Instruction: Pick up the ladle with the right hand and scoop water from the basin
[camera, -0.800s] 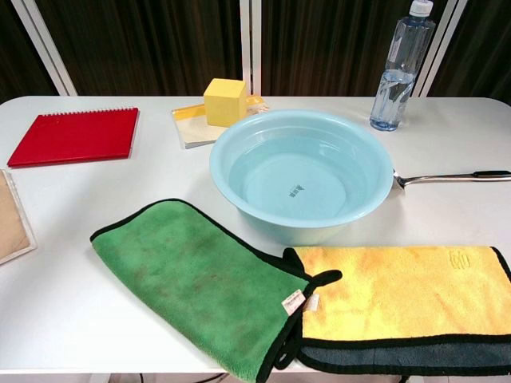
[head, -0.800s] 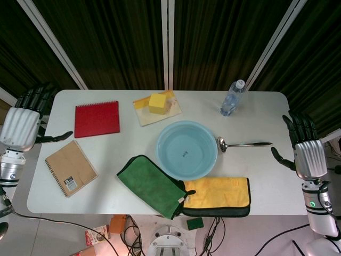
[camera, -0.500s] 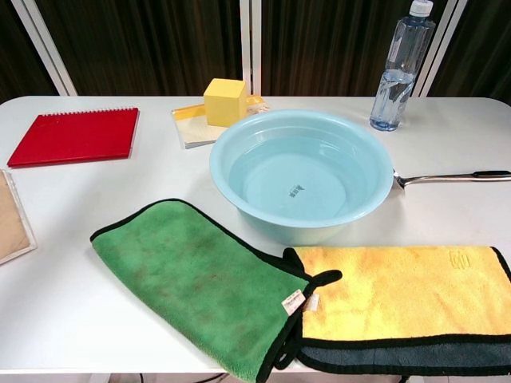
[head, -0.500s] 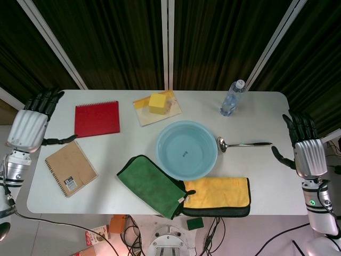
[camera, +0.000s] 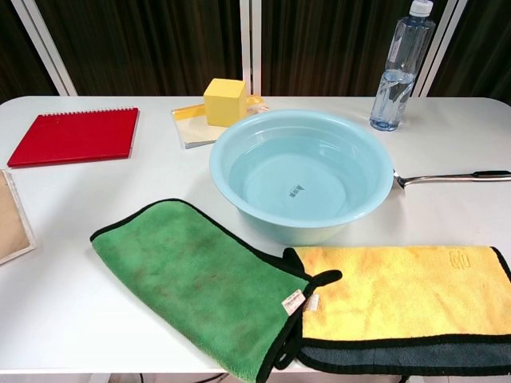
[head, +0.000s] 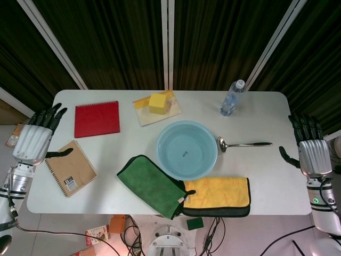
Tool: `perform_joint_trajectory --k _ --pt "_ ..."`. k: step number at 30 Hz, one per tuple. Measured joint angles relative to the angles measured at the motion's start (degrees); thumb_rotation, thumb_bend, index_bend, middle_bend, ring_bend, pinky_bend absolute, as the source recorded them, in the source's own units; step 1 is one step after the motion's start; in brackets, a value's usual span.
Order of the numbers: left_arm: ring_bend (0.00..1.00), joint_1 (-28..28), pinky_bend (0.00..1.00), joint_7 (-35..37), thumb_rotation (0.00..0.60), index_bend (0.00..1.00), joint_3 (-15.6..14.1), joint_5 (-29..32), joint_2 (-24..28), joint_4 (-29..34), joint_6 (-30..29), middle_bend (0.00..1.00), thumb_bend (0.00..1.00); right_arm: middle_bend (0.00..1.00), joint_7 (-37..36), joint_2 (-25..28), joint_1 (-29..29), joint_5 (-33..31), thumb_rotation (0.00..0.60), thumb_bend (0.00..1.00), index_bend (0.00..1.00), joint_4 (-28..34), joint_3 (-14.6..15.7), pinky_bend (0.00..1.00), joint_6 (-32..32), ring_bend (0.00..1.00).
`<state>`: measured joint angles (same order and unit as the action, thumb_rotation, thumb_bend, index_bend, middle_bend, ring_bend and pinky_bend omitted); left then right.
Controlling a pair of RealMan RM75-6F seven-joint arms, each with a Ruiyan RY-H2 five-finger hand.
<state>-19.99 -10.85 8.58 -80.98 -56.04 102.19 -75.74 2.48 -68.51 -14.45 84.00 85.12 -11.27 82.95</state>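
A light blue basin point(head: 187, 150) point(camera: 302, 175) holding water stands at the table's middle. The steel ladle point(head: 244, 144) point(camera: 451, 177) lies flat just right of it, bowl by the basin rim, dark handle tip pointing right. My right hand point(head: 310, 150) hovers past the table's right edge, fingers spread and empty, a little right of the handle tip. My left hand point(head: 35, 140) hangs beyond the left edge, fingers spread, holding nothing. Neither hand shows in the chest view.
A water bottle point(head: 232, 98) stands behind the ladle. A green cloth point(head: 152, 185) and a yellow cloth point(head: 219, 193) lie in front of the basin. A red notebook point(head: 96, 118), a brown notebook point(head: 70, 168) and a yellow block point(head: 157, 103) on a pad occupy the left and back.
My left hand has dropped lower along the table's left edge, closer to the brown notebook. My right hand has shifted slightly right, away from the table. Ladle and basin are unmoved.
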Motion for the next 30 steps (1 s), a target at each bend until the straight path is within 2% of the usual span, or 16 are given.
perform_joint_trajectory --k 9,11,13,24,30 --pt "0.0 4.63 0.15 4.33 0.475 0.05 -3.84 -1.49 -4.93 -5.83 -3.6 0.0 0.02 0.0 3.3 -0.7 -2.32 -9.78 0.6 0.31 0.0 -3.56 1.07 0.0 -13.92 0.0" --pt "0.0 5.62 0.15 5.2 0.516 0.05 -4.32 -1.38 -6.06 -7.26 -4.37 0.0 0.02 0.0 3.89 -1.86 -3.15 -12.05 0.6 0.32 0.0 -4.92 1.16 0.0 -16.61 0.0" --pt "0.0 6.76 0.15 5.81 0.574 0.06 -4.87 -0.8 -7.1 -8.68 -4.87 0.0 0.02 0.0 5.24 -3.74 -4.11 -13.57 0.6 0.34 0.0 -7.28 1.27 0.0 -18.33 0.0" --pt "0.0 8.64 0.15 7.79 0.583 0.06 -5.92 -0.83 -8.04 -11.18 -5.33 0.0 0.02 0.0 11.8 -15.59 -11.18 -17.47 0.6 0.41 0.09 -21.82 1.79 0.0 -28.34 0.0" --pt "0.0 9.14 0.15 8.09 0.588 0.06 -6.24 -1.51 -7.5 -11.0 -5.43 0.0 0.02 0.0 13.76 -21.49 -14.9 -17.39 0.6 0.42 0.12 -30.64 2.47 0.0 -32.39 0.0"
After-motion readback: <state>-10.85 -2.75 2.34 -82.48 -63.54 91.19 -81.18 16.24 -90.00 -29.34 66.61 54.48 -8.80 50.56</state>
